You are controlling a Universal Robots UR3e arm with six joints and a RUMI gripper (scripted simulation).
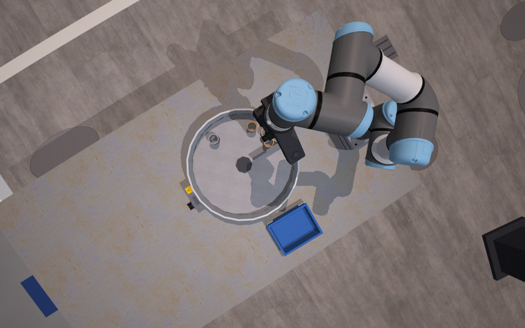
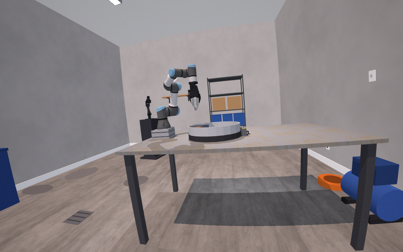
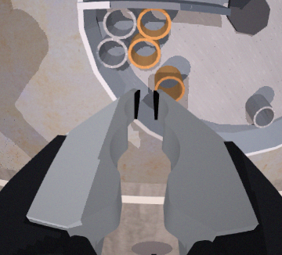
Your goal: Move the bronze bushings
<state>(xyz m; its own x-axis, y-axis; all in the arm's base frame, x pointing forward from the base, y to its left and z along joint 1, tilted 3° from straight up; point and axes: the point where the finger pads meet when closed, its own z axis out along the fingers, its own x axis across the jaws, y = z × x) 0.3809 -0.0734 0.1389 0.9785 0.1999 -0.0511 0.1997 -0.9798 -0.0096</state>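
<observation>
Claw (image 3: 146, 104): nearly closed, holds nothing, above turntable (image 1: 199, 134) rim | 3 bronze bushings (image 3: 169, 84) on disc | blue crate (image 1: 294, 228) beside turntable on tabletop (image 1: 113, 228)

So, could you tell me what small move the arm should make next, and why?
Probably open the fingers first. The gripper hangs shut and empty above the turntable rim, with a bronze bushing just beyond its tips, and the crate holds nothing.

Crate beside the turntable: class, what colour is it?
Blue crate; clearest in the top view.
</observation>
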